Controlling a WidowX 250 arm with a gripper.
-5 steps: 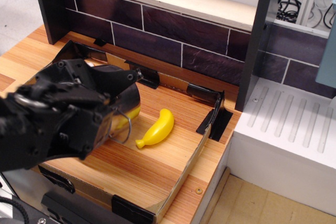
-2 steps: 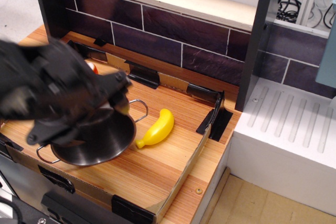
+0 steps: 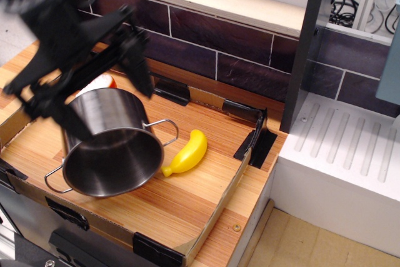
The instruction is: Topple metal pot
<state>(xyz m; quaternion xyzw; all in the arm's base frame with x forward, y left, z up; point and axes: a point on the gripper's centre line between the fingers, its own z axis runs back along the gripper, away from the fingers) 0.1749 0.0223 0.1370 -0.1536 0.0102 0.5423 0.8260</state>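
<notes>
The metal pot (image 3: 125,130) is shiny steel with two wire loop handles. It lies tipped over on the wooden board, its open mouth facing the front and one handle (image 3: 164,128) pointing toward the banana. My black gripper (image 3: 110,112) hangs above and behind the pot, blurred by motion. Its two fingers are spread wide, one at the pot's right rear (image 3: 139,67) and one at its left side (image 3: 65,120). It holds nothing.
A yellow banana (image 3: 187,152) lies just right of the pot. A red and white object (image 3: 104,82) peeks out behind the pot. A low cardboard wall (image 3: 231,186) with black clips rims the board. A dark tiled backsplash (image 3: 219,42) stands behind, and a white ridged drainer (image 3: 350,148) at the right.
The gripper has risen and pulled back to the upper left, off the pot. The pot has stayed on its side, mouth toward the front. The banana has not moved.
</notes>
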